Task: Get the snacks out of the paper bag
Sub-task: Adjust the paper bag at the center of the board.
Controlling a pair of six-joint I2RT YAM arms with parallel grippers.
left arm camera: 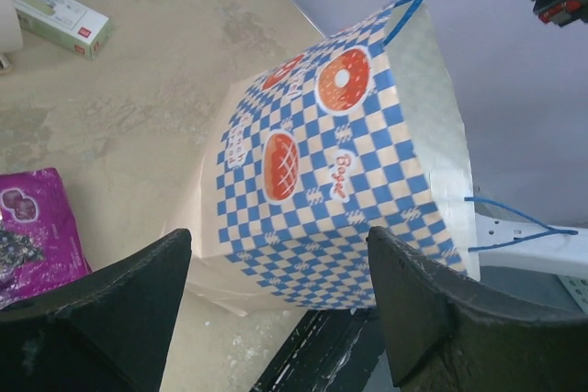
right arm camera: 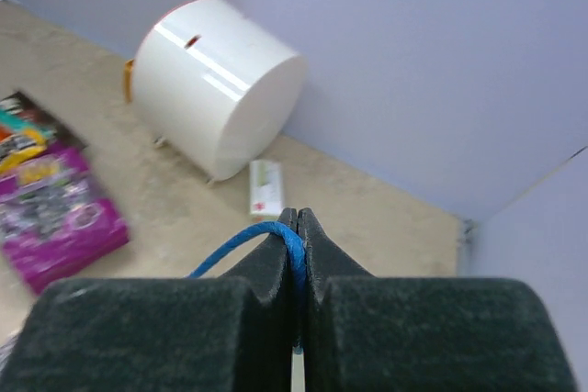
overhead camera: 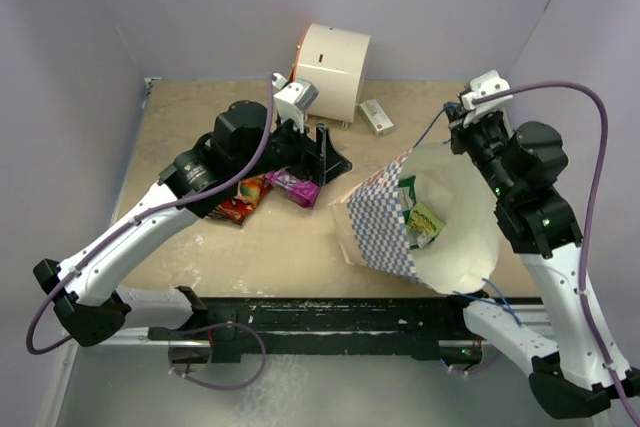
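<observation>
The paper bag (overhead camera: 385,222) with blue checks and orange-red logos lies tilted, mouth open toward the right; it also shows in the left wrist view (left arm camera: 340,162). My right gripper (overhead camera: 462,127) is shut on its blue string handle (right arm camera: 276,231) and holds it up. Inside the bag I see a green-and-white packet (overhead camera: 424,222) and a yellow-green one (overhead camera: 405,192). A purple packet (overhead camera: 296,186) and an orange packet (overhead camera: 244,199) lie on the table left of the bag. My left gripper (overhead camera: 333,155) is open and empty, above the table beside the purple packet (left arm camera: 32,227).
A white cylindrical appliance (overhead camera: 333,62) stands at the back, with a small white box (overhead camera: 376,115) next to it; both show in the right wrist view, the appliance (right arm camera: 216,84) and the box (right arm camera: 266,188). The black rail (overhead camera: 330,312) runs along the near edge.
</observation>
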